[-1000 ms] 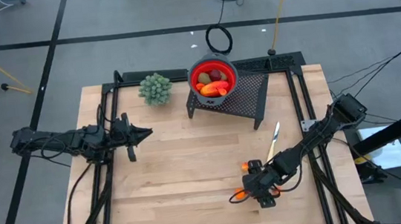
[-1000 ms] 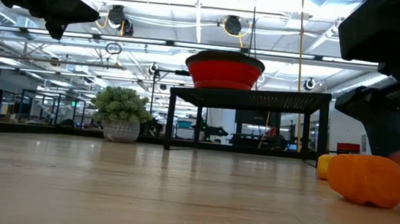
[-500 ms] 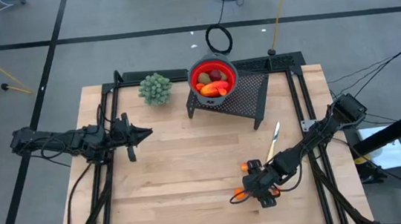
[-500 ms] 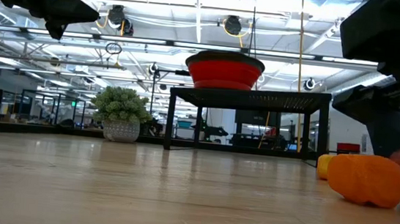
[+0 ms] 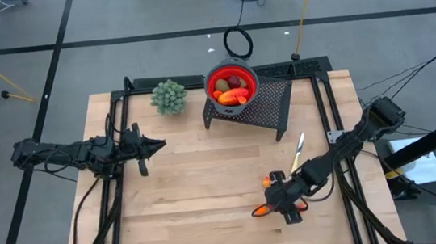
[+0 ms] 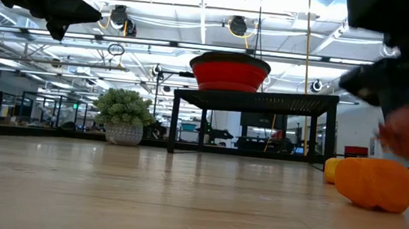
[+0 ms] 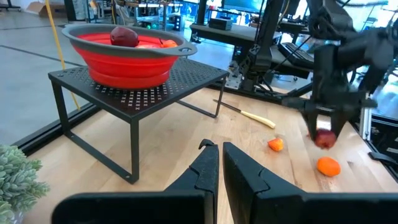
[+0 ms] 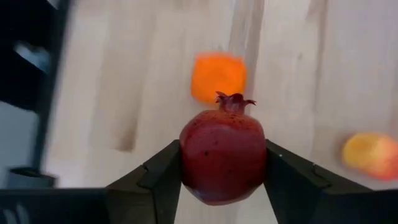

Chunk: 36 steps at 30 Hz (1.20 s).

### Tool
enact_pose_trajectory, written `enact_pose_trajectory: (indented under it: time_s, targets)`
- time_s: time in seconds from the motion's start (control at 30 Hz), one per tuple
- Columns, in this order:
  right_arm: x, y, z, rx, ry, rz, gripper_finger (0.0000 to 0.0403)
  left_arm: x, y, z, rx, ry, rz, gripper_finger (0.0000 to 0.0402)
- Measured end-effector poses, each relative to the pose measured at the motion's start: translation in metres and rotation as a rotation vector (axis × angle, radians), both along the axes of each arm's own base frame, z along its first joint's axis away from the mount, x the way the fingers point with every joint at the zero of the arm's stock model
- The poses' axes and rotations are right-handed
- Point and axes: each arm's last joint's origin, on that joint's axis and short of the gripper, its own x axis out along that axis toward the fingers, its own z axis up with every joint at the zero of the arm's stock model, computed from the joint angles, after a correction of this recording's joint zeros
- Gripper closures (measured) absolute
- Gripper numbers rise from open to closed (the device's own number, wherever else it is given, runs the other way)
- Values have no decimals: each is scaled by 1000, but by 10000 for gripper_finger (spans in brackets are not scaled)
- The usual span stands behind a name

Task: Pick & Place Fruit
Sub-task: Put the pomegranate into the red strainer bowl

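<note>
A dark-red pomegranate [image 8: 222, 155] sits between the fingers of my right gripper [image 5: 285, 204], just above the near right part of the table; it also shows in the left wrist view [image 7: 324, 138]. An orange piece [image 5: 260, 212] and a smaller orange bit [image 5: 267, 182] lie on the wood beside it. A red bowl [image 5: 231, 86] holding more fruit stands on a black mesh stand [image 5: 261, 108] at the far edge. My left gripper [image 5: 159, 144] hovers shut over the table's left side, its fingers [image 7: 211, 165] holding nothing. My right gripper pinches the pomegranate by its two opposite sides [image 8: 188, 155] between its two fingers [image 8: 158, 177]. The fingers slant downward from the table's right side. The fruit is lifted clear of the wood, its crown [image 8: 234, 99] pointing away from the wrist.
A green bushy plant ball [image 5: 169, 96] stands at the far edge, left of the stand. A knife with a pale yellow handle [image 5: 297, 152] lies right of centre, just beyond my right gripper. The middle of the table is bare wood [image 5: 200, 181].
My right gripper has taken hold of the pomegranate and risen a little, lifting it off the table; in the low view the red fruit now hangs above the wood. The orange pieces have stayed where they were.
</note>
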Motion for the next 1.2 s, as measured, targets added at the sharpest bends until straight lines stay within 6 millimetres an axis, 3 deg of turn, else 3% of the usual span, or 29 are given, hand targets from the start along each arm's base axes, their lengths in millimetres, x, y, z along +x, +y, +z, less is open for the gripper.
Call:
enact_pose_trajectory:
  time_s: [0.3, 0.67, 0.93, 1.2]
  targets:
    - [-14, -25, 63, 78, -228, -75, 215, 0, 0, 0, 0, -1, 0, 380]
    - [-22, -46, 126, 173, -662, -96, 212, 0, 0, 0, 0, 0, 0, 380]
    - [-20, -47, 152, 194, -928, -45, 210, 0, 0, 0, 0, 0, 0, 380]
    - [-19, -47, 156, 197, -977, -36, 213, 0, 0, 0, 0, 0, 0, 380]
